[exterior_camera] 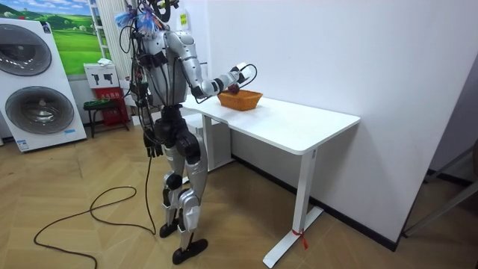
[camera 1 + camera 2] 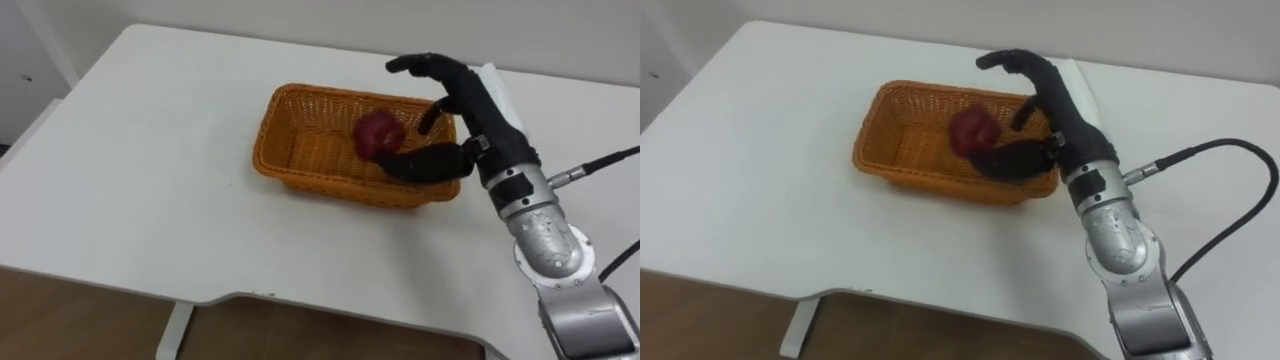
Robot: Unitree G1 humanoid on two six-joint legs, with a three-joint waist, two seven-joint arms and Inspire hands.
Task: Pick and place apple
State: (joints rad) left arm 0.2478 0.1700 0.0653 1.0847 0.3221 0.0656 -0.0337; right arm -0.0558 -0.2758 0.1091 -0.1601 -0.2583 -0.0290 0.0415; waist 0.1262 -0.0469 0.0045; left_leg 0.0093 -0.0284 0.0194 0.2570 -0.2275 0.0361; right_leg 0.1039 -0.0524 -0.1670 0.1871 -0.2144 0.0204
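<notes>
Right robot hand (image 2: 470,110) was partly open over the basket (image 2: 330,182) on the bench (image 2: 150,150), thumb laid against the apple (image 2: 378,132) inside, nothing gripped. Left robot hand (image 1: 153,147) was hung down by the hip.

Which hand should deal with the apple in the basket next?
Right. The right hand hovers partly open over the basket, the apple between its thumb and fingers; the left hand hangs by the robot's hip, off the table.
</notes>
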